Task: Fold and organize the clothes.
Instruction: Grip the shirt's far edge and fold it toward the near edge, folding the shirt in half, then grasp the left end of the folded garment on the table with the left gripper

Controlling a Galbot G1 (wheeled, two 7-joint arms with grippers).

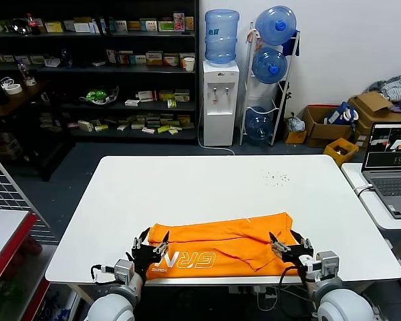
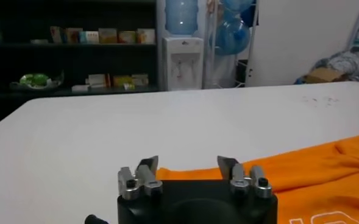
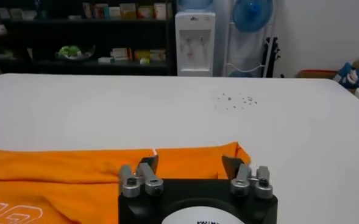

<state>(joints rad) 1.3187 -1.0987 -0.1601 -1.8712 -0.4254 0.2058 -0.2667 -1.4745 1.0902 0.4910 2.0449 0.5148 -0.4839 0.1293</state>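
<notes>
The orange T-shirt [image 1: 220,246] lies folded into a wide band along the near edge of the white table [image 1: 214,180], white block letters showing on its near part. My left gripper [image 1: 149,245] is open over the shirt's near left corner; the shirt shows between its fingers in the left wrist view [image 2: 325,170]. My right gripper [image 1: 287,242] is open over the shirt's near right corner, with orange cloth [image 3: 106,170] between its fingers in the right wrist view. Neither gripper holds cloth.
A side table with an open laptop [image 1: 391,167] stands to the right. A wire rack [image 1: 7,194] and a red-edged surface stand to the left. Small dark specks [image 1: 276,178] mark the table's far right. Shelves, a water dispenser and cardboard boxes lie beyond the table.
</notes>
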